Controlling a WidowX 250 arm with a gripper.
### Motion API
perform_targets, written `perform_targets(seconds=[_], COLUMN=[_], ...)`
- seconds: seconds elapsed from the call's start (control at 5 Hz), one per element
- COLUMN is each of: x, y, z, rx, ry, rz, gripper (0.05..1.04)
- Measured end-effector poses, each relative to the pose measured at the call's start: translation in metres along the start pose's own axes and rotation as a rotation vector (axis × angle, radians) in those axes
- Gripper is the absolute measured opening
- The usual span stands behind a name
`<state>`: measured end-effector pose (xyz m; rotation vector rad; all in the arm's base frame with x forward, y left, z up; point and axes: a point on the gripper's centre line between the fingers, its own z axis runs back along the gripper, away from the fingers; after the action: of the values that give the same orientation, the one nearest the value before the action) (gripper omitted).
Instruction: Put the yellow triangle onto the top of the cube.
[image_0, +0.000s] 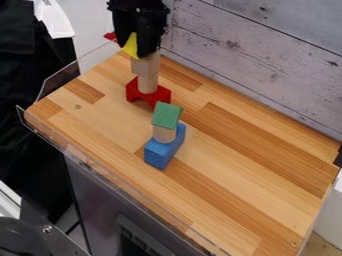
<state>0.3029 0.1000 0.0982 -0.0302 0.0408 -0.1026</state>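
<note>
At the top left of the camera view, the black gripper (141, 44) hangs over a stack of blocks, shut on the yellow triangle (130, 46). Black fingers cover the triangle's right part. Directly below it is the plain wooden cube (143, 64), upright on a wooden cylinder (147, 84), which stands on a red arch block (150, 95). The triangle is right at the cube's top; whether it rests there I cannot tell.
Nearer the camera, a green block (166, 115) sits on a short wooden cylinder (163, 133) above a blue block (164, 148). A small red piece (110, 36) shows left of the gripper. Clear guards edge the wooden table (247, 175); a plank wall (260, 60) stands behind.
</note>
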Motion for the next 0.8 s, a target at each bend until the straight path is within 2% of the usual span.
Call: perform_targets(seconds=[0.2, 0.4, 0.6, 0.8], x=[0.001, 0.001, 0.001, -0.007], y=[0.001, 0.001, 0.002, 0.003], z=[-0.002, -0.002, 0.007, 0.028], rx=[0.002, 0.002, 0.013, 0.032], ry=[0.006, 0.006, -0.019, -0.057], rz=[0.003, 0.012, 0.041, 0.066], gripper=[0.550, 0.620, 0.921, 1.001])
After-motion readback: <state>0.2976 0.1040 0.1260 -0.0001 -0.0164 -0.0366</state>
